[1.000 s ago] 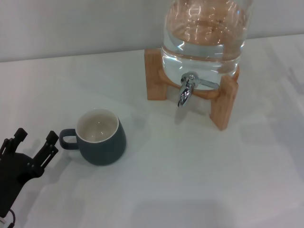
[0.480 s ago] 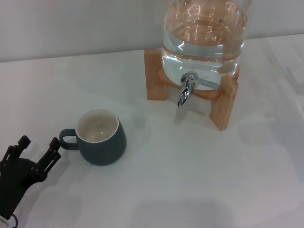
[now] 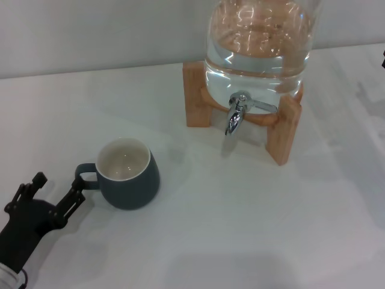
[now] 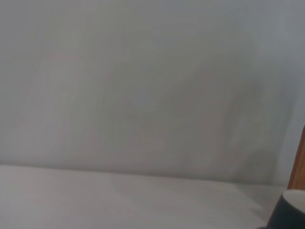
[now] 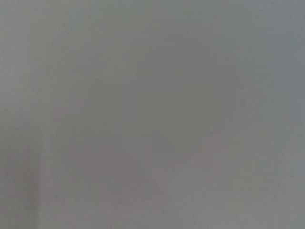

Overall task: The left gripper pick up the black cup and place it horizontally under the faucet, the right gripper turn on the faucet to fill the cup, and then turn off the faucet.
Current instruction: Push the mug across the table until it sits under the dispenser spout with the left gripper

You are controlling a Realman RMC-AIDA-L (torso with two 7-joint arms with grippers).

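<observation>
One slate-grey cup (image 3: pixel 128 174), rigid glazed ceramic, likely slippery: I am lining up left gripper (image 3: pixel 57 195), fingers spread wide, beside loop handle (image 3: pixel 85 176); gripping body seems safest.

Squat slate-grey mug with cream inside (image 3: pixel 127 173): no print or mark can be read
Clear glass water jar on a wooden stand (image 3: pixel 260 45): no label; only reflections
Shiny chrome tap (image 3: pixel 235 114): bears no lettering, as far as shows
</observation>
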